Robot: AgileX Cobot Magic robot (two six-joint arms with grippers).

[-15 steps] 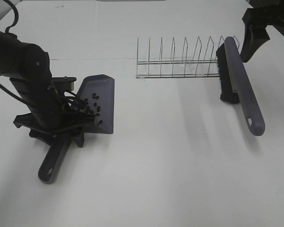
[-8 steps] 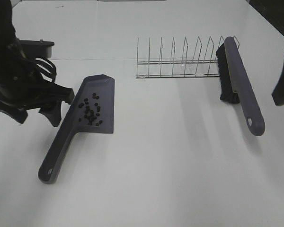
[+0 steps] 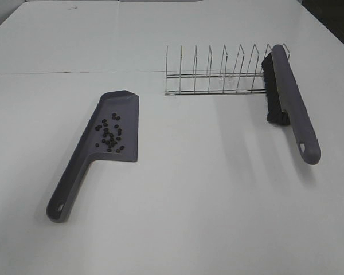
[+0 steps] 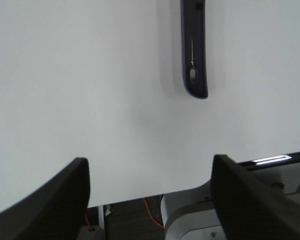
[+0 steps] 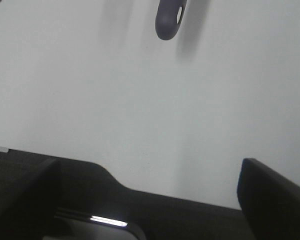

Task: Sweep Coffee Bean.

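White surface [image 3: 178, 217] filled the high view, no arm on it; each wrist view showed its fingers spread over the near edge, the left fingers [image 4: 50, 195] below the dustpan [image 3: 103, 140] handle tip, the right fingers [image 5: 270, 192] below the brush [image 3: 289, 97] handle tip. Coffee beans [image 3: 110, 136] lay in the dustpan, left of centre. Half a second before, both arms bordered that view.

The coffee beans [image 3: 109, 136] are tiny dark brown-black ovals, roughly twenty of them, bunched in a loose cluster inside the grey dustpan [image 3: 126, 109], toward the handle end of its scoop. A few sit slightly apart from the main clump. None are out on the white table [image 3: 206, 189].
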